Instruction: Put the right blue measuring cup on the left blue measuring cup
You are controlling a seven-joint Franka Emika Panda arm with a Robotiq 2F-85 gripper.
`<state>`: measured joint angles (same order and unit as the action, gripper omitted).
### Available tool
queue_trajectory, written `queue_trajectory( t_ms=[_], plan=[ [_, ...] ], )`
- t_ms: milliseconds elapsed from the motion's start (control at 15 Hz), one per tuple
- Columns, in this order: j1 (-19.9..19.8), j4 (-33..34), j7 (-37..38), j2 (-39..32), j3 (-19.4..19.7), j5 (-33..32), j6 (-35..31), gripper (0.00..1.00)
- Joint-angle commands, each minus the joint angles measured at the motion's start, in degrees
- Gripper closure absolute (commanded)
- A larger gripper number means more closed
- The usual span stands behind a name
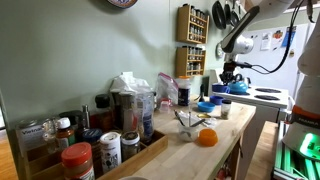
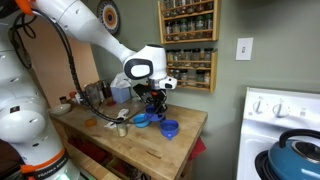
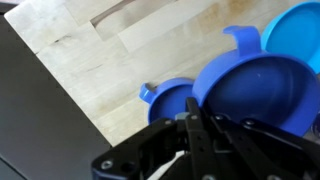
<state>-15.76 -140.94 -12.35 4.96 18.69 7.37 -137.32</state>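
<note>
In the wrist view my gripper (image 3: 196,128) has its fingers together on the rim of a large blue measuring cup (image 3: 255,95), which it holds just above the wooden counter (image 3: 110,60). A smaller-looking blue measuring cup (image 3: 168,100) sits on the counter beside and below it. A lighter blue cup (image 3: 298,30) lies further off. In both exterior views the gripper (image 2: 155,102) (image 1: 233,76) hovers low over the counter's end. Blue cups (image 2: 141,120) (image 2: 169,128) rest on the counter under and beside it.
The counter edge runs close to the cups, with dark floor (image 3: 40,120) beyond it. A small orange (image 1: 206,137) bowl or lid, jars and bottles (image 1: 110,148), and a cup of utensils crowd the counter. A spice rack (image 2: 188,40) hangs on the wall. A stove with a blue kettle (image 2: 295,152) stands alongside.
</note>
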Motion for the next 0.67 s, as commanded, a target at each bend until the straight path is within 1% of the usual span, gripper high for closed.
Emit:
queue_trajectory(
  t_ms=[0,67,267,333,467,533,600],
  plan=[
    [-1.77,2.16,-7.41,-2.22,2.67,5.96,-0.74,0.99],
    [-2.24,2.25,-7.16,-2.35,2.89,5.54,-2.27,0.99],
    [-2.95,1.06,-4.96,-1.97,2.78,3.86,-9.54,0.99],
    [-2.85,1.55,-5.20,-1.61,2.63,3.68,-6.31,0.95],
    [-2.91,1.50,-5.19,-1.77,2.64,3.70,-8.25,0.95],
    [-2.91,1.50,-5.17,-1.78,2.63,3.70,-8.46,0.99],
    [-2.63,1.59,-4.28,-2.82,2.27,3.51,-8.65,0.99]
  ],
)
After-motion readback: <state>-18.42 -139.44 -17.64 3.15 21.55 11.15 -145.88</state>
